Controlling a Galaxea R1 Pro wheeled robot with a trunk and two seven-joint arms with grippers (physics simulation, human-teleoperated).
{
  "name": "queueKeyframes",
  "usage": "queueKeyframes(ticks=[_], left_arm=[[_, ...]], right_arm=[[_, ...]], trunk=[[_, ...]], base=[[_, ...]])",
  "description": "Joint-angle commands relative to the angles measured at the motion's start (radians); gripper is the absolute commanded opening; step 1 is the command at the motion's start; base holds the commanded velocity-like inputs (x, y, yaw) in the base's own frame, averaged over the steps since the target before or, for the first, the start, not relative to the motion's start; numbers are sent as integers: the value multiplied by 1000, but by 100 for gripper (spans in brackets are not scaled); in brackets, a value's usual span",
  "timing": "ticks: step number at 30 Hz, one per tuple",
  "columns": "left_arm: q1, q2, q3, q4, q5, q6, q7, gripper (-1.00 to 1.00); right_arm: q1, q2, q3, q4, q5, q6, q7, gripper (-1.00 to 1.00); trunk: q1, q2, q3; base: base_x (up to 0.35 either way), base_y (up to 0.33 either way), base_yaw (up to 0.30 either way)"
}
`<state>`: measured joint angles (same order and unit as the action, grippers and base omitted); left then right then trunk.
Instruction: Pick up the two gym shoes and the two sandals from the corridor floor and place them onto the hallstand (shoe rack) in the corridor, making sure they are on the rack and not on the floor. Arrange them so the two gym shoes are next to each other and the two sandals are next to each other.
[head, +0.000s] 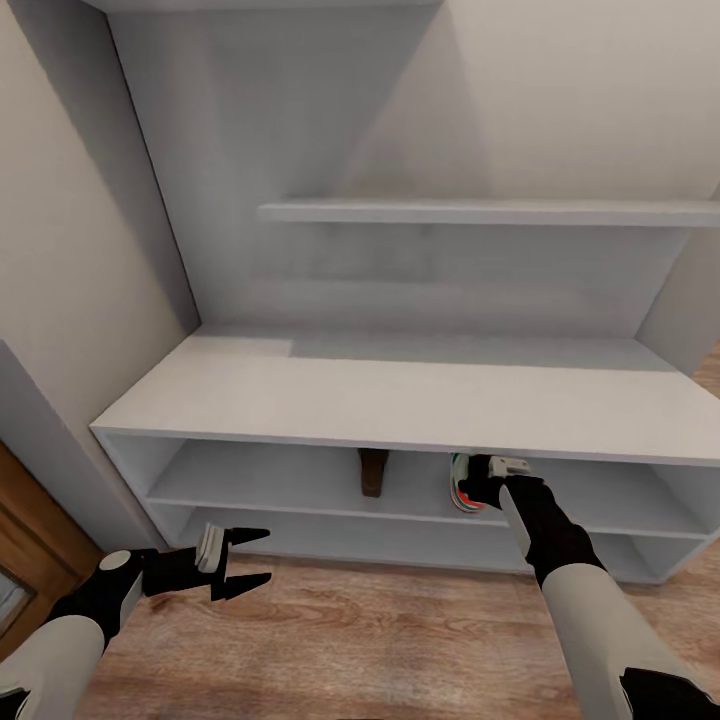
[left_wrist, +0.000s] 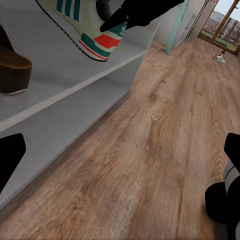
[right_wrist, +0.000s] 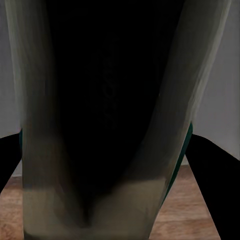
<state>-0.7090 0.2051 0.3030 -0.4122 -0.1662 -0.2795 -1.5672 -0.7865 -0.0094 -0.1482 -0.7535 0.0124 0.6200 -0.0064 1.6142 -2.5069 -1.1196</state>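
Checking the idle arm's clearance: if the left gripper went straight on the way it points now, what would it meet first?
The left gripper, open, points along the hallstand's front; bare corridor floor lies ahead, so the way looks free, though depth is unclear.

The left arm reaches forward from the lower left of the head view, forearm white, wrist black. Its left gripper (head: 243, 560) hangs well above the floor with its two black fingers spread wide apart and nothing between them.

The right arm stretches forward and up, its black wrist slanting toward the upper shelf. The right gripper (head: 478, 487) is pushed in under the top board, fingers closed around a gym shoe (head: 462, 490); the right wrist view looks straight into the shoe's (right_wrist: 100, 125) dark opening.
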Motion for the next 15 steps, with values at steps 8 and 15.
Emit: queueKeyframes(ticks=[8,15], left_arm=[[-1,-1,8,0,-9,-7,-4,100],[-1,-1,8,0,-9,-7,-4,100]], right_arm=[[0,0,-1,-1,1,5,-1,-100],[0,0,-1,-1,1,5,-1,100]], trunk=[[0,0,-1],[0,0,-1]], base=[[40,11,0],[97,33,0]])
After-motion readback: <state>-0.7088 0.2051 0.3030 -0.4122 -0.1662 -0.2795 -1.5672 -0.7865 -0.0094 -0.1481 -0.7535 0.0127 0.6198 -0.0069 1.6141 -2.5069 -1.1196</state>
